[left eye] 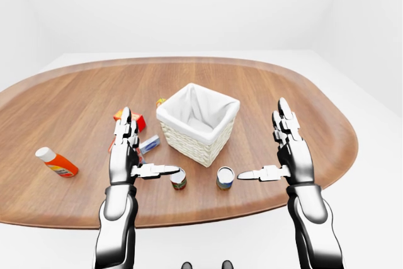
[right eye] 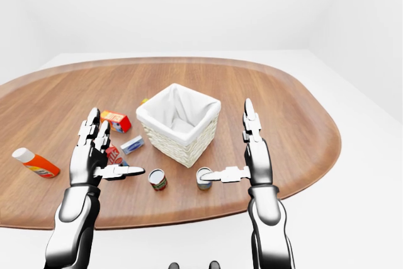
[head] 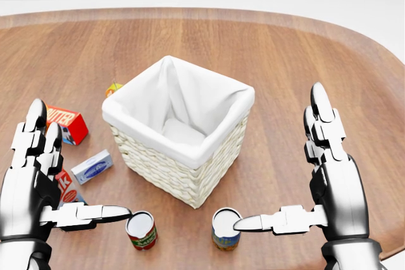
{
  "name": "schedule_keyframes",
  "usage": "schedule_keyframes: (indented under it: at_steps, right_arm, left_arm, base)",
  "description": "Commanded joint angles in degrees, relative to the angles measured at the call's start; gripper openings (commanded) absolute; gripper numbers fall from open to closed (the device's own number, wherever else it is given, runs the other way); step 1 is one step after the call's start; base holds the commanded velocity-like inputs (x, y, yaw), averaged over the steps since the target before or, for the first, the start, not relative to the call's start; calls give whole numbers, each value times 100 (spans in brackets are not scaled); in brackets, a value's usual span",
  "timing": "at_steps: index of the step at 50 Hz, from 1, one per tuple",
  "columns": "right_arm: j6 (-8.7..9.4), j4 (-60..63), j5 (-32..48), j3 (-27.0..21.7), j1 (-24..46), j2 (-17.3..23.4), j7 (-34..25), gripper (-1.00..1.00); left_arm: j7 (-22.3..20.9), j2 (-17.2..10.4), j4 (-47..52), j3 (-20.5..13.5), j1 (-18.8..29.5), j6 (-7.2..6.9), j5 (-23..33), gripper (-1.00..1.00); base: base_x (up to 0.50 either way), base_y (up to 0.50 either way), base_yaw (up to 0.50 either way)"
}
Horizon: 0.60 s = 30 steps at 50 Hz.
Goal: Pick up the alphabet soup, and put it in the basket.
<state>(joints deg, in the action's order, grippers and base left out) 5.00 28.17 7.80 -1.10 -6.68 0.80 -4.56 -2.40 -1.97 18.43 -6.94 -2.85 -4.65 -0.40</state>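
Currently both robot hands hover over the near edge of the wooden desk (head: 304, 49), palms facing each other, fingers spread and holding nothing. The left robot hand (head: 38, 188) stands at the lower left of the head view, thumb pointing right toward the red-labelled can (head: 142, 230). The right robot hand (head: 316, 181) stands at the lower right, thumb tip lying over the top of the blue-and-yellow can (head: 224, 229); whether it touches cannot be told. Which can is the alphabet soup cannot be read at this size; probably the blue-and-yellow one. Both cans stand upright on the desk, near each other, just below the basket (head: 179, 132) in the head view and outside it. The basket is a woven square with a white cloth liner, nothing visible inside. Left of it lie a small blue-and-white box (head: 92, 167), a red butter box (head: 66, 123) and a milk carton (head: 65, 188), partly hidden by the left robot hand. A small yellow-orange item (head: 114, 88) shows at the basket's upper left. An orange bottle (left eye: 55, 162) with a white cap lies well apart at the left of the left-eye view.
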Motion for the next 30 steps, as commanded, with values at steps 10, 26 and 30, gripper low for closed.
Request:
schedule_keyframes:
  at_steps: [10, 26, 30]
  right_arm:
    - [0, 11, -13, -3, 8, -1, 2, 100]
    - [0, 5, 6, 19, -8, -1, 8, 100]
    - [0, -11, 16, 29, -9, -4, 12, 100]
  left_arm:
    - [0, 4, 28, 9, -12, -14, 2, 100]
    - [-5, 2, 1, 3, -7, 6, 9, 100]
    - [-5, 3, -8, 4, -5, 15, 6, 100]
  base:
    - [18, -1, 0]
    - [18, -1, 0]
    - [18, -1, 0]
